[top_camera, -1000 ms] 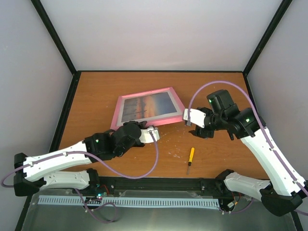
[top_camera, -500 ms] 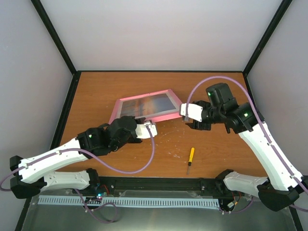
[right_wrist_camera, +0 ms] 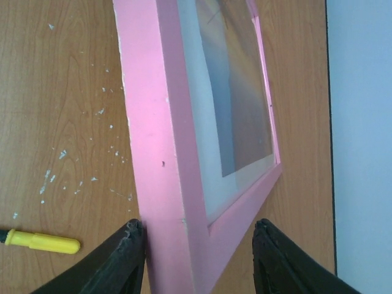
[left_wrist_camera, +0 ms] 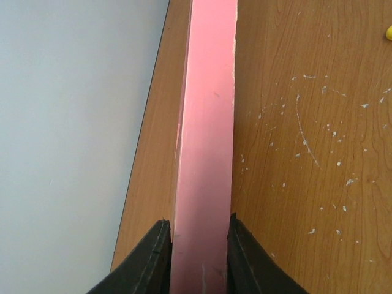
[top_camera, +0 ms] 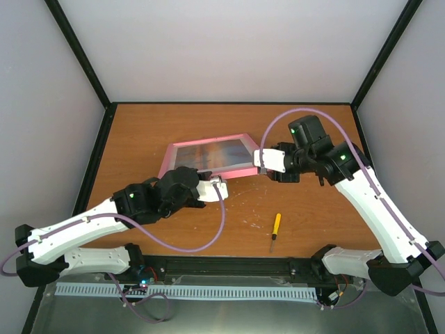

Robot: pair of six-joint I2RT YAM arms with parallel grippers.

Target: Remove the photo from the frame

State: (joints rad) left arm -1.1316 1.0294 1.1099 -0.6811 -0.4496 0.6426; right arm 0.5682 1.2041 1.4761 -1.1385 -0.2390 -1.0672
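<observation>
The pink frame (top_camera: 240, 169) is tilted, its near edge raised off the table, front face up. The photo (top_camera: 211, 152) shows behind the glass as blue and orange bands, inside a white mat. My left gripper (top_camera: 217, 182) is shut on the frame's near edge; in the left wrist view both fingers press the pink edge (left_wrist_camera: 205, 122). My right gripper (top_camera: 263, 161) is open, straddling the frame's right corner (right_wrist_camera: 153, 122). Its left finger (right_wrist_camera: 119, 257) touches the frame's side; the right finger (right_wrist_camera: 278, 257) stands apart. The photo (right_wrist_camera: 239, 104) shows there too.
A yellow-handled screwdriver (top_camera: 275, 231) lies on the table in front of the frame, also seen in the right wrist view (right_wrist_camera: 43, 241). White flecks dot the wooden table (top_camera: 139, 132). Black posts and pale walls bound the table's left, right and far sides.
The frame has stayed tilted. My right gripper moved left onto the frame's right corner. My left gripper kept hold and barely moved.
</observation>
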